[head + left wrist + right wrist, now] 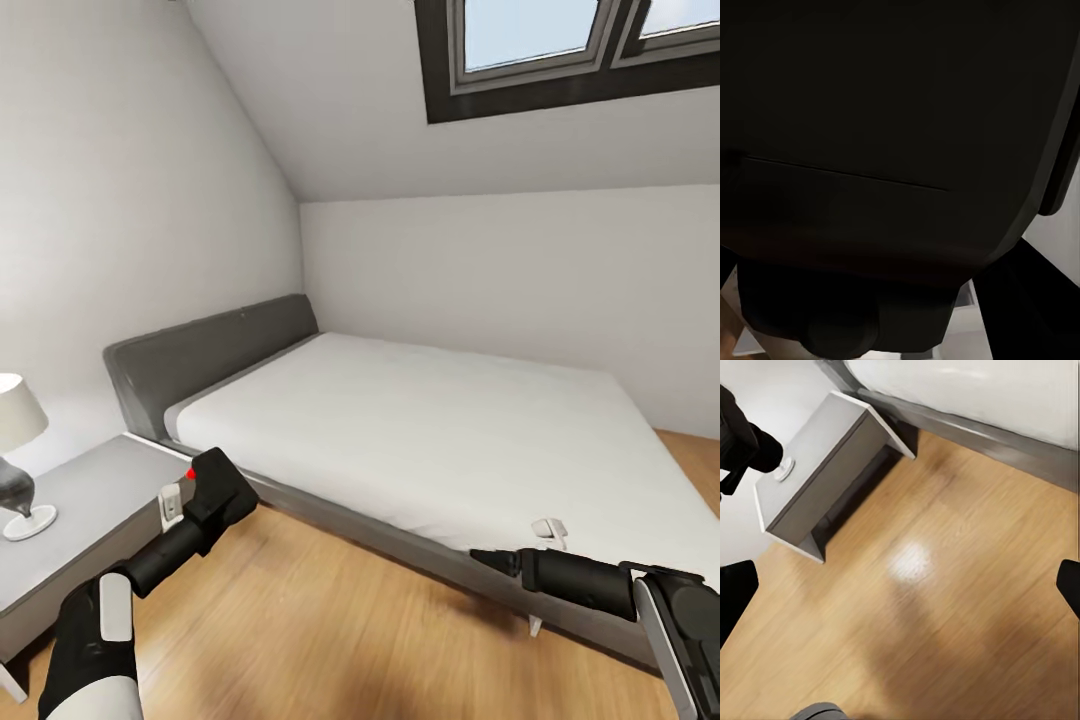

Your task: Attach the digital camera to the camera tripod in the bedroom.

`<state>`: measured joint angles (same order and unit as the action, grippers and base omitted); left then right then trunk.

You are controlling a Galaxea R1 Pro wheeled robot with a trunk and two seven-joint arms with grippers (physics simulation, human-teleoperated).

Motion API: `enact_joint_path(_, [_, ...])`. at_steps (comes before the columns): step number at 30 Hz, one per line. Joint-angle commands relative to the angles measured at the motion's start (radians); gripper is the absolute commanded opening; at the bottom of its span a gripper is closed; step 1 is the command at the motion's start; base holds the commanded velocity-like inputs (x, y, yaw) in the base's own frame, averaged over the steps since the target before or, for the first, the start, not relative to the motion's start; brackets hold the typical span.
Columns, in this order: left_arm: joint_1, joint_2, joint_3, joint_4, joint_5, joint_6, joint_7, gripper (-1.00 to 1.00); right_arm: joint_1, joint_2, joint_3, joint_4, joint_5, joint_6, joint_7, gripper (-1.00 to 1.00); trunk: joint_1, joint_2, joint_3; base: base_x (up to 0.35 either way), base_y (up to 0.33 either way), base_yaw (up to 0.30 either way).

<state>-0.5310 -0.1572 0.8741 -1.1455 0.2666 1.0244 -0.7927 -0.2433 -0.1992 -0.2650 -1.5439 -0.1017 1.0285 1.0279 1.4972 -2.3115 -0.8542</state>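
Note:
The digital camera (222, 492), small and black with a red button (190, 473) on top, is held in my left gripper (203, 516) above the gap between the nightstand and the bed. In the left wrist view its dark body (885, 127) sits right in front of the lens, hiding the fingers. My right gripper (498, 561) hovers low at the right over the wood floor, open with nothing in it; its fingertips (735, 589) stand far apart in the right wrist view. The camera tripod is out of view.
A grey bed (450, 440) with a white mattress and grey headboard (210, 350) spans the middle of the bedroom. A grey nightstand (90, 510) with a white lamp (15, 450) stands at the left. Light wood floor (330, 620) lies in front, with a skylight window (560, 40) above.

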Motion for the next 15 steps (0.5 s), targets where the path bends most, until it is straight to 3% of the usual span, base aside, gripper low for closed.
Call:
enact_joint_path(1, [-0.001,-0.001,0.003,0.0,-0.005,0.003,-0.009,-1.0,-0.001,0.0,0.0,0.0,-0.006,0.007,-0.004,1.0,-0.004,0.007,0.002,0.0,0.0,0.0])
enact_joint_path(8, [-0.001,-0.001,0.003,0.007,-0.009,0.002,0.001,-1.0,-0.001,0.0,0.0,0.001,-0.004,-0.003,-0.068,1.0,-0.031,0.056,0.024,0.0,0.0,0.0])
enact_joint_path(15, [-0.001,0.017,0.004,0.051,-0.013,0.001,0.021,-1.0,-0.001,0.001,0.005,0.001,-0.007,-0.072,-0.183,1.0,-0.058,0.105,0.046,0.0,0.0,0.0])
